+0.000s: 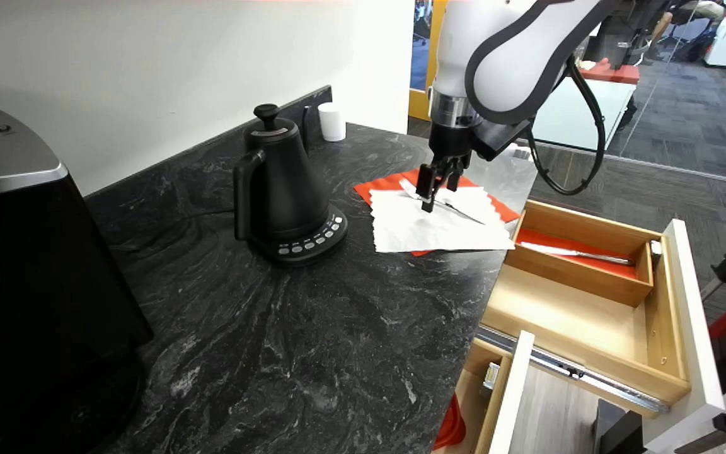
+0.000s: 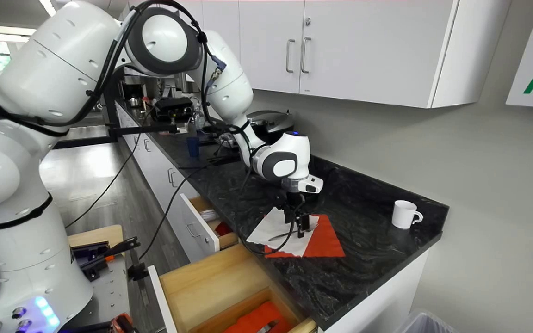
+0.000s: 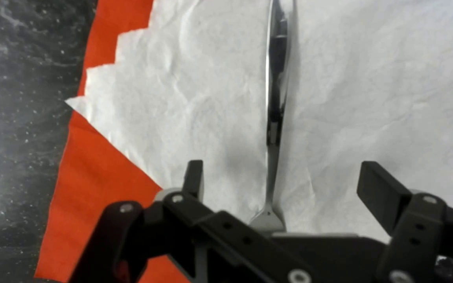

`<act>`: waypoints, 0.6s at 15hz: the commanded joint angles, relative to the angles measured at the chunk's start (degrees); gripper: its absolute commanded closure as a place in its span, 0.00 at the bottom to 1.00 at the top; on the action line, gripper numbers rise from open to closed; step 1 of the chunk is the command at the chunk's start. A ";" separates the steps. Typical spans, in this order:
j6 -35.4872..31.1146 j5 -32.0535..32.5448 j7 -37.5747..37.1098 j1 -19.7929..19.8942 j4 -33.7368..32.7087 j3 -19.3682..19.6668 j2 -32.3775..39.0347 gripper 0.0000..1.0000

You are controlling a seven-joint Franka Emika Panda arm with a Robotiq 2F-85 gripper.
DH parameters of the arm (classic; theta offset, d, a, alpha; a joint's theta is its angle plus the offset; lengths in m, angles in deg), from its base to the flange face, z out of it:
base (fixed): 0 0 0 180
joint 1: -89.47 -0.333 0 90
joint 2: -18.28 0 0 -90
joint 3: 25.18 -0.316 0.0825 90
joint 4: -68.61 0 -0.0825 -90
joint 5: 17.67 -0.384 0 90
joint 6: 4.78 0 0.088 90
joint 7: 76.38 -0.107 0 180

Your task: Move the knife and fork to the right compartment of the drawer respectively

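Observation:
The silver fork (image 1: 464, 215) lies on a white napkin over a red one on the dark counter. It also shows in the wrist view (image 3: 272, 161), where its tines are hidden behind the gripper. My gripper (image 3: 283, 177) is open, with its fingers apart on either side of the fork's neck. In both exterior views the gripper (image 1: 439, 195) (image 2: 295, 226) is low over the napkin; whether it touches is unclear. The knife (image 1: 577, 253) lies on the red floor of the right compartment (image 1: 580, 275) in the pulled-out drawer (image 1: 564, 309). The drawer also shows in an exterior view (image 2: 215, 277).
A black kettle (image 1: 281, 183) stands on the counter near the wall. A white mug (image 2: 403, 214) stands near the counter's far end. A large dark machine (image 1: 35, 265) is at the side. Another drawer (image 2: 197, 231) is also open. A cable hangs beside the gripper.

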 commanded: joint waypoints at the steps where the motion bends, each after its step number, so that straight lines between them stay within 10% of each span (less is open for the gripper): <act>1: -1.58 -0.32 -0.81 0.12 1.49 0.17 -1.05 0.00; 2: -1.59 -0.35 -0.51 0.24 1.55 -0.01 -1.01 0.25; 9: -1.55 -0.55 -0.98 0.21 1.81 0.15 -1.19 0.66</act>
